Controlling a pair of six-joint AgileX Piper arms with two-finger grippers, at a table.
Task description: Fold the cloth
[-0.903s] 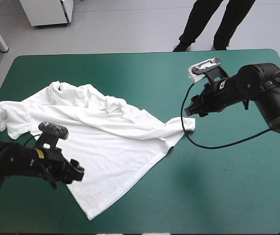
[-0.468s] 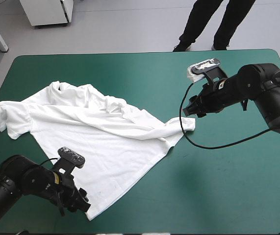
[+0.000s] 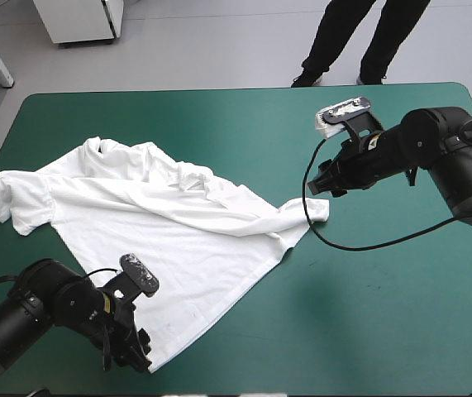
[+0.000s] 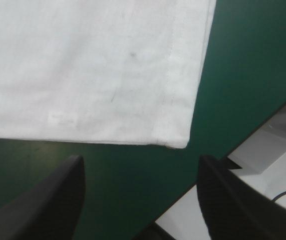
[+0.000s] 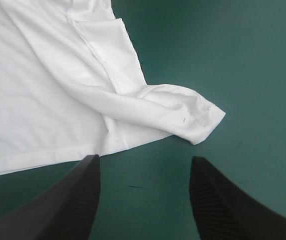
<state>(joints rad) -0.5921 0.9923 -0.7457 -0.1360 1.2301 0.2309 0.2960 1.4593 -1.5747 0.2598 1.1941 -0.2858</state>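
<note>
The white T-shirt lies spread and wrinkled over the left half of the teal-green table, with one hem corner pointing at the front edge. My left gripper sits low at that corner. In the left wrist view the left gripper is open, and the shirt's hem corner lies on the cover just ahead of the fingers. My right gripper hovers over the shirt's rightmost tip. The right gripper is open, with the bunched sleeve end ahead of it and nothing between its fingers.
The table's front edge runs close beside the left gripper, with pale floor beyond it. Bare teal-green cover fills the right and front right of the table.
My left arm has swung from the shirt's left side toward the front edge, down to the hem corner. The right arm and the shirt have barely moved.
</note>
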